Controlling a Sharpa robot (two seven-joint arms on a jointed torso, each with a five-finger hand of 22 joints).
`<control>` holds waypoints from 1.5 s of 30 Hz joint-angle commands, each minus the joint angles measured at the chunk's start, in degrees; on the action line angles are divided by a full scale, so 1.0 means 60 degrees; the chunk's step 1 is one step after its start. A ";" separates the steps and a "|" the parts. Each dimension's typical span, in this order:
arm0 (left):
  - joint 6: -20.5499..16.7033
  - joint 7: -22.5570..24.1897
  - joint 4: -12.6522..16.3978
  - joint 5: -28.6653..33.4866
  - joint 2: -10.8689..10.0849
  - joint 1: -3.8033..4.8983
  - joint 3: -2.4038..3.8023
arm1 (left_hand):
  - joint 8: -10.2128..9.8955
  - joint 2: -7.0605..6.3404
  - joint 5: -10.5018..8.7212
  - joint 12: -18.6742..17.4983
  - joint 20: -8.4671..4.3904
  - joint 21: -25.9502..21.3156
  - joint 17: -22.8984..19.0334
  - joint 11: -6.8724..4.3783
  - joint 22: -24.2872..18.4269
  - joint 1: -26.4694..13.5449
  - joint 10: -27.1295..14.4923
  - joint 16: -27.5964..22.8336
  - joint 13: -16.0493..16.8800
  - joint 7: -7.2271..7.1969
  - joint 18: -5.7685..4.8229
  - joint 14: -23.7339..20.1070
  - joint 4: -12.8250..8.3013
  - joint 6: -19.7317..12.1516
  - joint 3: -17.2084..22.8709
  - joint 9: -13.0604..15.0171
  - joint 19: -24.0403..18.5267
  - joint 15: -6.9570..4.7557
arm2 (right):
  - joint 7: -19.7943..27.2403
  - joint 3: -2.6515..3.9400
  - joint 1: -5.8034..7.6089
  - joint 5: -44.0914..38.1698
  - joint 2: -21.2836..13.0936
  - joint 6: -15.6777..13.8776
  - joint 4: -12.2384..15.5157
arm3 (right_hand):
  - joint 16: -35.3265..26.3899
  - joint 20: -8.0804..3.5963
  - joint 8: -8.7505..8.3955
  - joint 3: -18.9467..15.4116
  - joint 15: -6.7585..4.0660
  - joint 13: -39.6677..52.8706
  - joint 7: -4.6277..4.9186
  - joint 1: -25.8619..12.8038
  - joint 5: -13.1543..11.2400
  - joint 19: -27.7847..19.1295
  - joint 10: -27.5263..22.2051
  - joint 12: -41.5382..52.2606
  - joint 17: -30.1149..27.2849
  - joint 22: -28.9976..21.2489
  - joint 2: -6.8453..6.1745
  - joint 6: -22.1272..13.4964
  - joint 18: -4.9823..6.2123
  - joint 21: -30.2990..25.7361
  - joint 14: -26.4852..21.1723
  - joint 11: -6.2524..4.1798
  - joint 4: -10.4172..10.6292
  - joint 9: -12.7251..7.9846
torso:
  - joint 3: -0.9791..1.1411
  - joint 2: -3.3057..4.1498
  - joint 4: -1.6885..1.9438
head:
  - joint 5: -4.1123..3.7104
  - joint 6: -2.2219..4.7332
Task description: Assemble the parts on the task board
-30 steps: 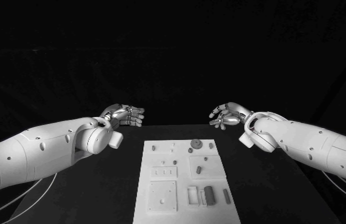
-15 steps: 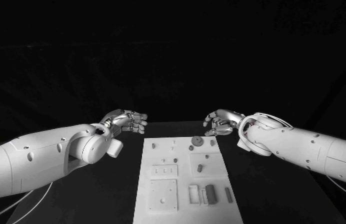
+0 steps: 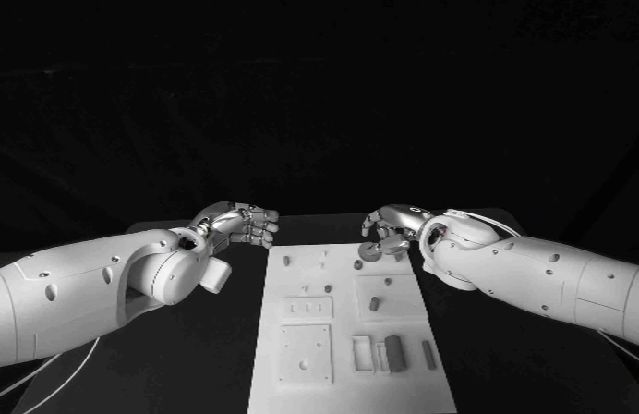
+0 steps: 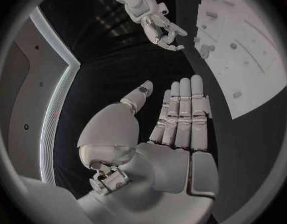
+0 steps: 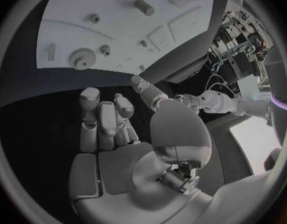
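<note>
- Hovering over the far end of the board [image 3: 349,340], the right robot hand [image 3: 386,232] has its fingers loosely curled and apart, palm bare, holding nothing that I can see.
- Just under those fingers sits the gear [image 5: 80,59], a round toothed part near the board's far edge; it looks like the likely target, though that is my reading, not a certainty.
- Off the board's far left corner, the left robot hand [image 3: 243,223] hangs above the dark counter [image 3: 199,359]; in the left wrist view its fingers [image 4: 182,109] stand straight and side by side, thumb off to the side, empty.
- Nearer the robot, the board carries more parts: a dark peg [image 3: 374,305] on a raised square near the middle, and a dark block [image 3: 393,349] and a thin bar [image 3: 428,354] at the near end beside a pale slot frame [image 3: 361,354].
- Nothing looks assembled under a hand; by my judgement the job is at its start, at the reach for a first part.
- Risk one: the gear is small and low. If the fingers come down off-centre they could push it across the board, or off the far edge onto the counter.
- Risk two: small studs [image 5: 105,49] stand close beside the gear; wide-spread fingers may catch them and spoil the pinch.
- Risk three: both robot hands are near that far end, so a reach inward by the left could crowd the right.
</note>
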 commanded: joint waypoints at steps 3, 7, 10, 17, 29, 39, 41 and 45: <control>0.0128 -0.0135 0.0077 -0.0051 0.0004 0.0051 0.0020 | -0.0138 -0.0138 0.0000 -0.0133 -0.0105 0.0031 0.0085 0.0051 0.0033 -0.0102 -0.0027 -0.0053 0.0014 0.0094 0.0029 0.0036 -0.0043 -0.0120 -0.0022 0.0001 0.0004 0.0005 | -0.0736 0.0006 -0.0043 -0.0972 0.0127 0.0171 -0.0059 | 0.0260 -0.0162 -0.0143 0.0152 -0.0082 -0.0059 0.0024 -0.0168 0.0070 0.0320 0.0123 0.0172 0.0431 0.0153 0.0011 0.0090 0.0815 0.0084 0.0522 0.0124 0.0007 0.0001 | -0.0002 0.0227 0.0093 | -0.0188 0.0063; 0.0187 -0.0168 0.0236 -0.0003 -0.0052 0.0130 0.0029 | -0.0213 -0.0185 -0.0026 -0.0210 -0.0125 0.0009 0.0142 0.0089 0.0037 -0.0188 -0.0092 -0.0109 0.0021 0.0132 -0.0014 -0.0006 -0.0017 -0.0194 -0.0062 0.0004 -0.0034 0.0021 | -0.0877 0.0007 -0.0113 -0.1164 0.0206 0.0341 -0.0149 | 0.0350 -0.0239 -0.0257 0.0206 -0.0070 -0.0032 0.0042 -0.0230 0.0077 0.0448 0.0298 0.0284 0.0578 0.0137 0.0035 0.0018 0.0815 0.0100 0.0678 0.0139 0.0017 -0.0051 | -0.0017 0.0338 0.0135 | -0.0225 0.0073; 0.0203 -0.0160 0.0333 -0.0002 -0.0069 0.0193 0.0037 | -0.0231 -0.0185 -0.0031 -0.0231 -0.0131 0.0002 0.0160 0.0098 0.0039 -0.0197 -0.0110 -0.0126 0.0025 0.0140 -0.0025 -0.0016 -0.0014 -0.0209 -0.0063 0.0008 -0.0045 0.0024 | -0.0898 0.0007 -0.0153 -0.1261 0.0286 0.0332 -0.0271 | 0.0378 -0.0274 -0.0349 0.0240 -0.0048 -0.0030 0.0069 -0.0263 0.0075 0.0496 0.0365 0.0328 0.0608 0.0129 0.0037 -0.0054 0.0815 0.0095 0.0719 0.0164 0.0016 -0.0105 | -0.0027 0.0435 0.0154 | -0.0273 0.0060; 0.0172 -0.0140 0.0440 -0.0001 -0.0072 0.0321 0.0062 | -0.0261 -0.0187 -0.0035 -0.0264 -0.0139 -0.0004 0.0189 0.0113 0.0042 -0.0217 -0.0136 -0.0149 0.0031 0.0154 -0.0039 -0.0025 -0.0008 -0.0239 -0.0068 0.0013 -0.0055 0.0028 | -0.0920 0.0008 -0.0235 -0.1350 0.0431 0.0337 -0.0431 | 0.0406 -0.0301 -0.0386 0.0273 -0.0034 0.0001 0.0081 -0.0294 0.0079 0.0543 0.0449 0.0394 0.0648 0.0121 0.0069 -0.0037 0.0815 0.0090 0.0754 0.0177 0.0023 -0.0139 | -0.0064 0.0618 0.0231 | -0.0320 0.0097; 0.0129 -0.0134 0.0620 0.0020 -0.0149 0.0467 0.0082 | -0.0299 -0.0203 -0.0036 -0.0306 -0.0150 -0.0008 0.0228 0.0131 0.0048 -0.0242 -0.0171 -0.0172 0.0039 0.0172 -0.0052 -0.0024 -0.0002 -0.0278 -0.0076 0.0020 -0.0058 0.0026 | -0.0984 0.0007 -0.0350 -0.1498 0.0694 0.0153 -0.0853 | 0.0420 -0.0319 -0.0424 0.0317 -0.0028 -0.0032 0.0086 -0.0317 0.0095 0.0564 0.0470 0.0404 0.0643 0.0116 0.0103 -0.0022 0.0815 0.0074 0.0759 0.0183 0.0021 -0.0178 | -0.0104 0.0813 0.0308 | -0.0341 0.0093; 0.0156 -0.0140 0.0598 0.0041 -0.0112 0.0494 0.0087 | -0.0295 -0.0183 -0.0032 -0.0317 -0.0156 -0.0011 0.0260 0.0130 0.0053 -0.0240 -0.0159 -0.0192 0.0056 0.0167 -0.0060 -0.0021 0.0001 -0.0254 -0.0064 0.0041 -0.0061 0.0024 | -0.1029 0.0008 -0.0395 -0.1501 0.0763 0.0152 -0.0919 | 0.0431 -0.0337 -0.0444 0.0387 -0.0022 -0.0045 0.0088 -0.0266 0.0149 0.0573 0.0501 0.0432 0.0629 0.0120 0.0151 0.0025 0.0815 0.0061 0.0758 0.0185 -0.0006 -0.0211 | -0.0098 0.0969 0.0383 | -0.0296 0.0110; 0.0159 -0.0139 0.0591 0.0042 -0.0107 0.0494 0.0087 | -0.0295 -0.0184 -0.0032 -0.0317 -0.0156 -0.0012 0.0262 0.0130 0.0053 -0.0241 -0.0157 -0.0194 0.0058 0.0167 -0.0061 -0.0021 0.0001 -0.0251 -0.0064 0.0043 -0.0062 0.0024 | -0.1029 0.0008 -0.0395 -0.1491 0.0763 0.0168 -0.0933 | 0.0430 -0.0337 -0.0443 0.0390 -0.0022 -0.0052 0.0087 -0.0266 0.0151 0.0573 0.0500 0.0430 0.0618 0.0120 0.0156 0.0035 0.0815 0.0060 0.0753 0.0185 -0.0005 -0.0212 | -0.0097 0.0988 0.0388 | -0.0294 0.0113; 0.0157 -0.0138 0.0585 0.0043 -0.0107 0.0494 0.0087 | -0.0295 -0.0183 -0.0032 -0.0319 -0.0157 -0.0013 0.0267 0.0129 0.0054 -0.0243 -0.0155 -0.0198 0.0061 0.0165 -0.0063 -0.0021 0.0002 -0.0247 -0.0064 0.0047 -0.0062 0.0024 | -0.1031 0.0008 -0.0395 -0.1491 0.0775 0.0188 -0.0982 | 0.0432 -0.0338 -0.0440 0.0394 -0.0023 -0.0056 0.0085 -0.0271 0.0152 0.0573 0.0504 0.0434 0.0618 0.0122 0.0164 0.0058 0.0815 0.0057 0.0754 0.0184 -0.0002 -0.0216 | -0.0089 0.1027 0.0384 | -0.0303 0.0139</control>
